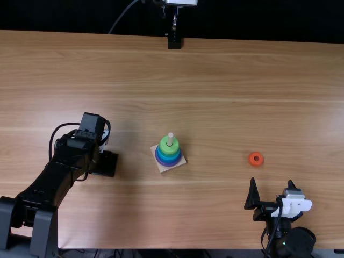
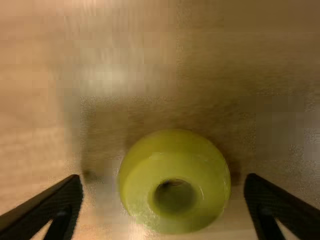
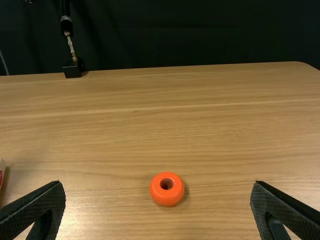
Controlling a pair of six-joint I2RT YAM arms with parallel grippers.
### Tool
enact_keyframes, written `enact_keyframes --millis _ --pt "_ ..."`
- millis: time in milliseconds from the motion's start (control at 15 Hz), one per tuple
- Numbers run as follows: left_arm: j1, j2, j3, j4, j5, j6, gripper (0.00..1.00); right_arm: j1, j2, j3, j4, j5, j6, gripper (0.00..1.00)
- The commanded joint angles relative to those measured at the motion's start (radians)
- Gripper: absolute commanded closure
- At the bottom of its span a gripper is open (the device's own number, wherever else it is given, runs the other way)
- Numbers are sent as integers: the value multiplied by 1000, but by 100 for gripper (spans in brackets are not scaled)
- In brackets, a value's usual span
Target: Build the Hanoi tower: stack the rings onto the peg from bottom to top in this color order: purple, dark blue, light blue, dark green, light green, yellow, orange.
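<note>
In the top view my left gripper (image 1: 104,163) is low over the table, left of the peg. The left wrist view shows the yellow ring (image 2: 145,187) lying flat between the spread fingers of my left gripper (image 2: 162,177), touching neither. On the wooden base (image 1: 181,160) stands the peg (image 1: 170,137), its pale tip bare above a light green ring (image 1: 168,149), with blue rings and a purple ring (image 1: 169,164) below. My right gripper (image 1: 272,181) stands open, nearer the front edge than the orange ring (image 1: 256,158). In the right wrist view, the orange ring (image 3: 159,194) appears between my right gripper's (image 3: 158,183) fingers.
A black stand (image 1: 174,41) is at the table's far edge, also seen in the right wrist view (image 3: 73,69). The tower base is on the table (image 1: 215,97) between the two arms. Part of an object (image 3: 2,175) shows at the right wrist view's edge.
</note>
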Motion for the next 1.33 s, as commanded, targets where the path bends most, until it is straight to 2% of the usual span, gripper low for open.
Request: enact_keyframes --millis 0,200,333,400,467,533,600,1000,1067,1133,1200,1267 --pt "0 13 25 29 1 12 74 -3 -12 -63 -67 -9 0 0" --pt "1 7 22 53 3 10 81 -3 -12 -63 -67 -9 0 0" --pt "4 4 22 51 9 10 78 -3 -12 -63 -67 -9 0 0" --pt "4 4 20 53 7 10 69 -3 -12 -63 -67 -9 0 0" --pt "6 4 20 47 7 10 47 -3 -12 -63 -67 -9 0 0" --pt "6 4 20 42 7 8 14 -3 -12 -63 -67 -9 0 0" --pt "7 5 22 34 9 8 0 -3 -12 -63 -67 -9 0 0" --pt "6 4 22 -10 7 10 0 -3 -12 -63 -67 -9 0 0" --pt "6 4 22 -10 7 10 24 -3 -12 -63 -67 -9 0 0" --pt "6 2 22 -10 9 10 52 -3 -12 -63 -67 -9 0 0" --pt "6 2 19 -8 9 10 73 -3 -12 -63 -67 -9 0 0" --pt "6 2 15 -4 9 12 78 -3 -12 -63 -67 -9 0 0"
